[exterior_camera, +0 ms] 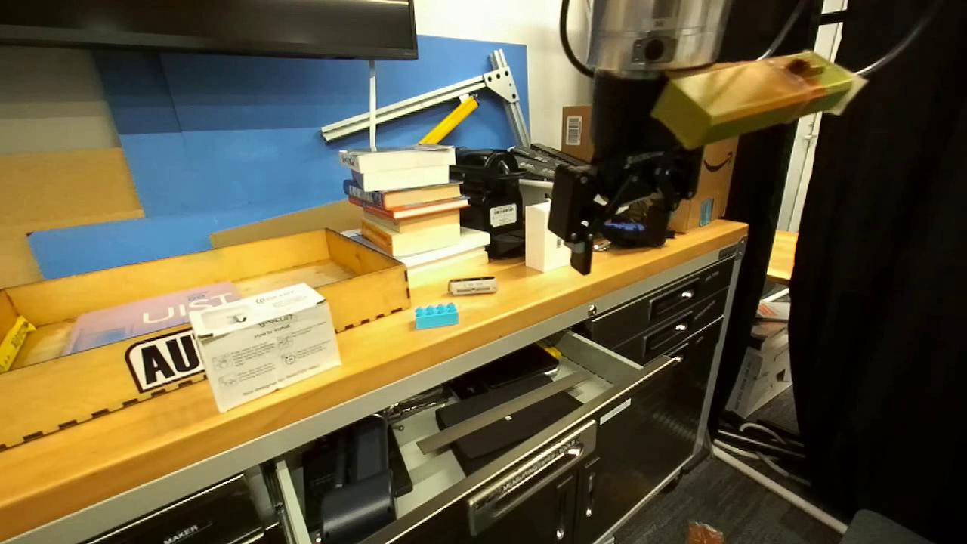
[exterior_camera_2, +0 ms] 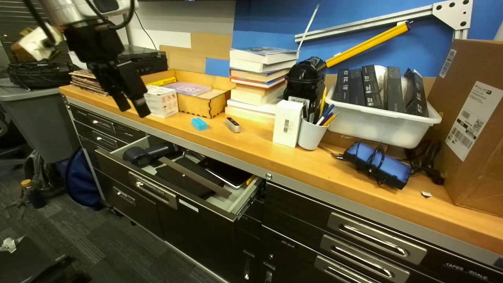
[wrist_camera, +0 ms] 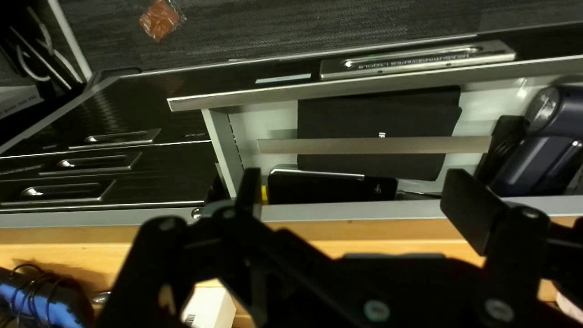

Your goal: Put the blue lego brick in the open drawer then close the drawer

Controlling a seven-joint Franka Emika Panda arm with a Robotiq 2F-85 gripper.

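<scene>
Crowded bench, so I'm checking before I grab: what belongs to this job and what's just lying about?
Part of the job:
blue lego brick, on the benchtop
drawer, pulled open
fingers, spread apart

Just lying about:
book stack
wooden tray
printed white box
pen cup
large cardboard box

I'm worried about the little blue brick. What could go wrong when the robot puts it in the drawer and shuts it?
The open gripper might bump the small pale gadget near the blue brick when reaching for it. Also, a long flat strip lies across a black case in the drawer, so it might shift or catch when the drawer is pushed shut.
</scene>
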